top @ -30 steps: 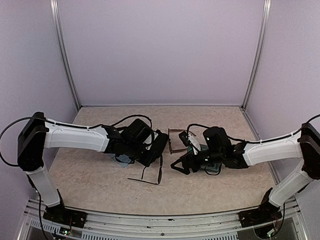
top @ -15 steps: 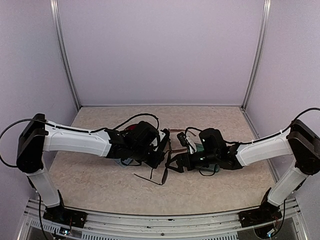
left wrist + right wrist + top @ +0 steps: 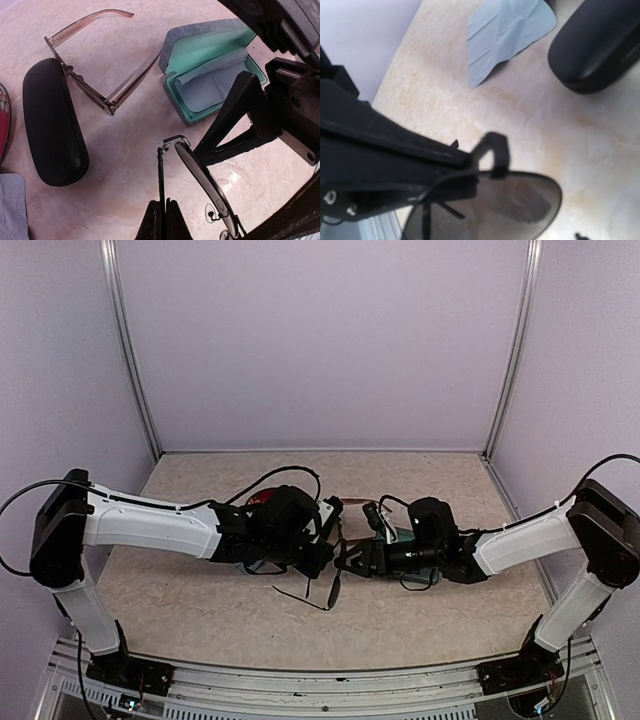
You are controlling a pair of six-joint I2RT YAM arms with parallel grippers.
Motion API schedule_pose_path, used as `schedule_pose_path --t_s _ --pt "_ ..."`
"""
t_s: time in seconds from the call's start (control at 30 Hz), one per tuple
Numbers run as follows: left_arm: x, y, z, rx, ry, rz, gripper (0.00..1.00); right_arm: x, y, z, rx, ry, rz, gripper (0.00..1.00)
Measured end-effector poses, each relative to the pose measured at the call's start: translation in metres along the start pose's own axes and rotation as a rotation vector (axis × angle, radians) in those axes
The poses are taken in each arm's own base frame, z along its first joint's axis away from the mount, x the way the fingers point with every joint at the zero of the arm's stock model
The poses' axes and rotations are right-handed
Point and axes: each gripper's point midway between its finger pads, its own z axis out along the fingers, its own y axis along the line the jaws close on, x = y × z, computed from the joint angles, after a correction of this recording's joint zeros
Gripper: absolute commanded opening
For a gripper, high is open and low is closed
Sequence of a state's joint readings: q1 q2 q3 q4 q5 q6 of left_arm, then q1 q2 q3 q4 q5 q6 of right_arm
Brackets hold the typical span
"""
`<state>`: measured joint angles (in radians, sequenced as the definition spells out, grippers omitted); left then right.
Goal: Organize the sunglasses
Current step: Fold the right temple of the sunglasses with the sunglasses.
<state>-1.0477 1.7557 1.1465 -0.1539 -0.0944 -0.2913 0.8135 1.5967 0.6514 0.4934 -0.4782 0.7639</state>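
The left gripper [image 3: 163, 207] is clamped on one temple [image 3: 160, 175] of the black pair [image 3: 200, 182], holding it above the table [image 3: 125, 150]. The right gripper [image 3: 348, 560], jaws spread, sits just beside it. Beyond, the brown pair [image 3: 85, 75] lies between a black case [image 3: 52, 125] and an open grey-blue case [image 3: 215, 45] holding a cloth [image 3: 210, 87].

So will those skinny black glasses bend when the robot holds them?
Maybe a bit: the black sunglasses have a wire-thin arm, which the left gripper pinches, so it could flex. They look light, being mostly thin frame. The arm is hinged, so the front might swing.
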Motion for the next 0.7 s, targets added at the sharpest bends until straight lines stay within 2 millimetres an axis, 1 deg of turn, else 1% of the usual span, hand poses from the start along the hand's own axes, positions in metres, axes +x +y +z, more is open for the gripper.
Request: schedule_pose_path --t_s 0.4,0.47,0.57,0.7 --pt "-0.006 -0.005 -0.0029 0.005 -0.03 0.012 0.0 -0.0022 0.0026 -0.003 -0.083 -0.015 0.057 0.65" --pt "-0.0079 -0.0055 -0.0036 0.007 -0.037 0.012 0.0 -0.0035 0.0036 -0.0042 -0.098 -0.021 0.065 0.66" --pt "-0.0093 -0.006 -0.0043 0.01 -0.043 0.012 0.0 -0.0054 0.005 -0.0051 -0.114 -0.026 0.073 0.72" --pt "-0.0092 -0.0076 -0.0046 0.014 -0.046 0.015 0.0 -0.0065 0.0039 -0.0041 -0.124 -0.029 0.082 0.76"
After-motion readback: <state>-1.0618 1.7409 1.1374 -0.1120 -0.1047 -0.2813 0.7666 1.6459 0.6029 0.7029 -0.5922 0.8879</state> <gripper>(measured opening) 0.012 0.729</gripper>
